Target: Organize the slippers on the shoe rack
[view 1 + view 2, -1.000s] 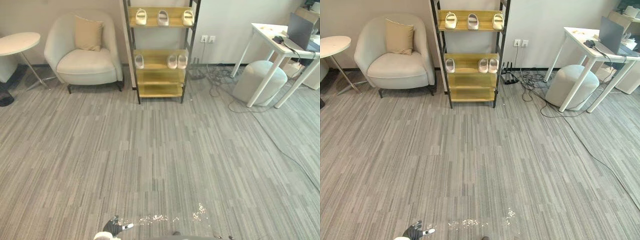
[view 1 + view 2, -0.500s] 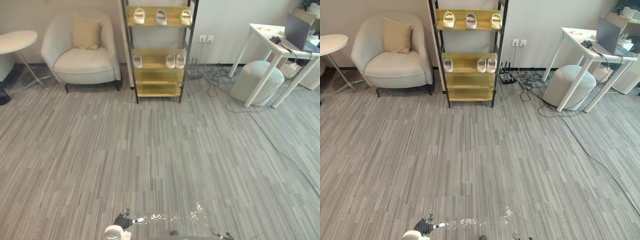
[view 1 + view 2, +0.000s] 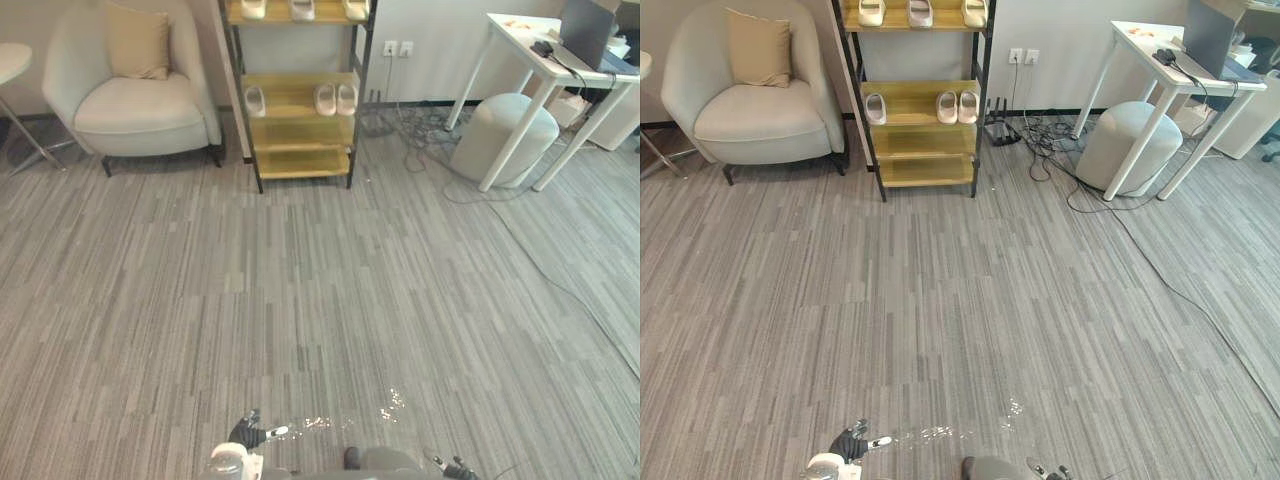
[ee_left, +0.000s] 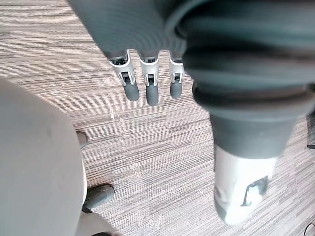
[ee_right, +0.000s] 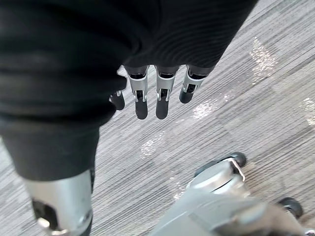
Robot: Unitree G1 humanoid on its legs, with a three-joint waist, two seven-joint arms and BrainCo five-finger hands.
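Since a second ago the whole view has shifted, so the camera has moved, and the shoe rack (image 3: 300,135) now stands higher in both eye views with its top shelf at the edge. Three pale slippers (image 3: 920,12) sit in a row on that top shelf. On the shelf below, a single slipper (image 3: 255,100) lies at the rack's left end and a pair (image 3: 336,98) side by side at its right end. An armchair (image 3: 135,110) stands just left of the rack, a round stool (image 3: 503,135) to its right. Well apart from the rack, the left hand (image 3: 244,433) hangs over the carpet, fingers (image 4: 152,93) straight and holding nothing; the right hand (image 5: 161,98) likewise hangs relaxed and empty.
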